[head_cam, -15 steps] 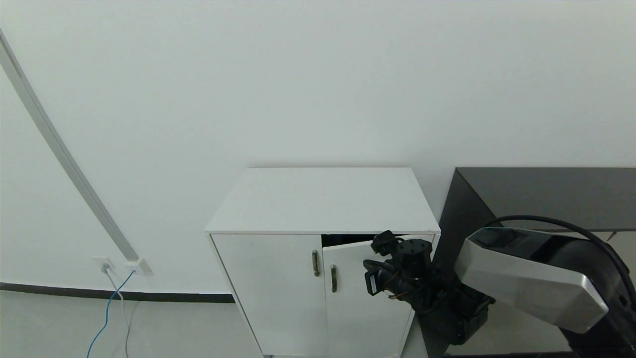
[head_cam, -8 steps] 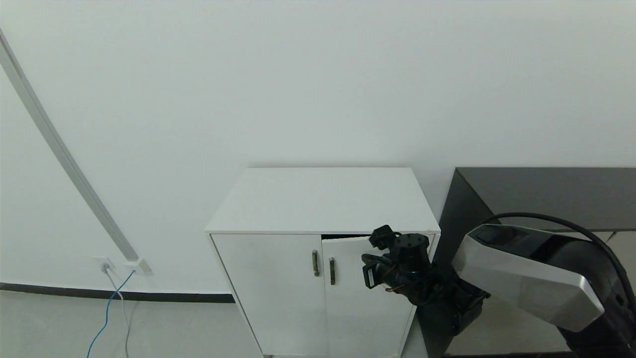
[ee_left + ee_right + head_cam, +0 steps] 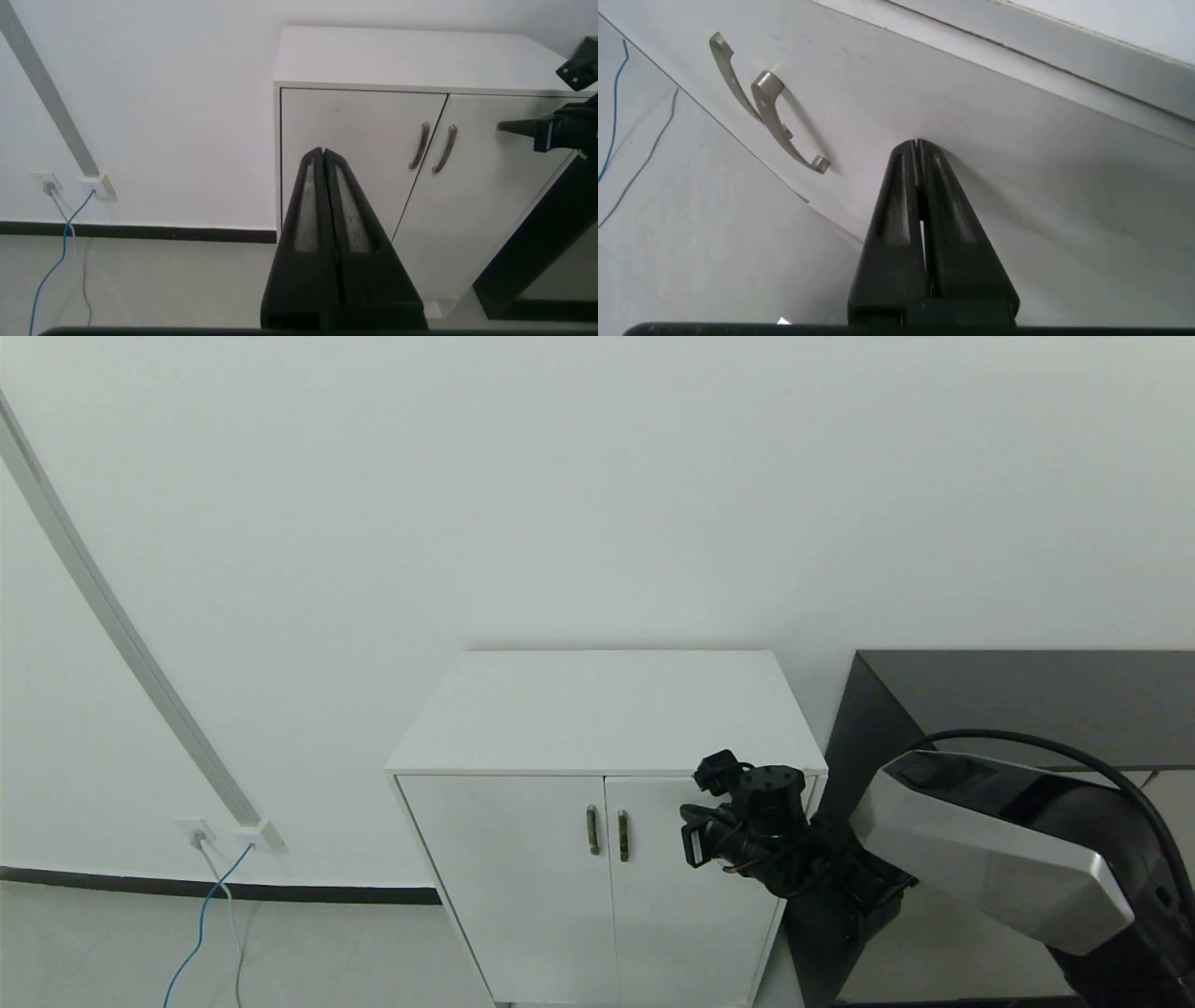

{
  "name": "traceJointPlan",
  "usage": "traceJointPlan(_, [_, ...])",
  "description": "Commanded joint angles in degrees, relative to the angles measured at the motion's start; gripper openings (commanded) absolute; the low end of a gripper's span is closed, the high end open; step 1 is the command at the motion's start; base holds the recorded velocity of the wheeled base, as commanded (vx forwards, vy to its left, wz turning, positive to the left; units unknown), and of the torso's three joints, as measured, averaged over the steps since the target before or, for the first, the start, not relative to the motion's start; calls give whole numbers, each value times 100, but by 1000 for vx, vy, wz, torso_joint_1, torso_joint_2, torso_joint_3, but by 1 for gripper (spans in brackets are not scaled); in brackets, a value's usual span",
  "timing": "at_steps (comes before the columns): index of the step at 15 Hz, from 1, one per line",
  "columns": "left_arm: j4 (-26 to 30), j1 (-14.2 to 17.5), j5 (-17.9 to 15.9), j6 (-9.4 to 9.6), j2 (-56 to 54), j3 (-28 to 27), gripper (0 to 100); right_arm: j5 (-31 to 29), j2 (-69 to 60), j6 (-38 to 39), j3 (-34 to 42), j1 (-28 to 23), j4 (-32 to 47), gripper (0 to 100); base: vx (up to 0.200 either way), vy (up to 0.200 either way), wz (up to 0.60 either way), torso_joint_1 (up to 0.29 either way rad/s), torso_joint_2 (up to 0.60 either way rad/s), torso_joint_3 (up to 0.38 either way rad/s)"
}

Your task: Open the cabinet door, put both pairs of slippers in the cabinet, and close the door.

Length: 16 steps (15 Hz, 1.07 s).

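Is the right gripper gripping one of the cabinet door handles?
No: the right gripper is shut on nothing, its tip against the flat door, apart from the handles.

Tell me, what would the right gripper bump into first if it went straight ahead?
The cabinet's right door. The shut right gripper points at its flat panel, beside the handle, and the tips seem to touch it, though depth is unclear.
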Motion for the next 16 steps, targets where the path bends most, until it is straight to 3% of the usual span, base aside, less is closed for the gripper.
traceJointPlan(1, [-1,1,1,-10,9,1,0,-1,7,2,-25,0,22,0,0,0,0,0,0,0])
traceJointPlan(16, [-1,1,1,-1,9,1,0,-28,86,-25,-201,-44,110,0,0,0,0,0,0,0])
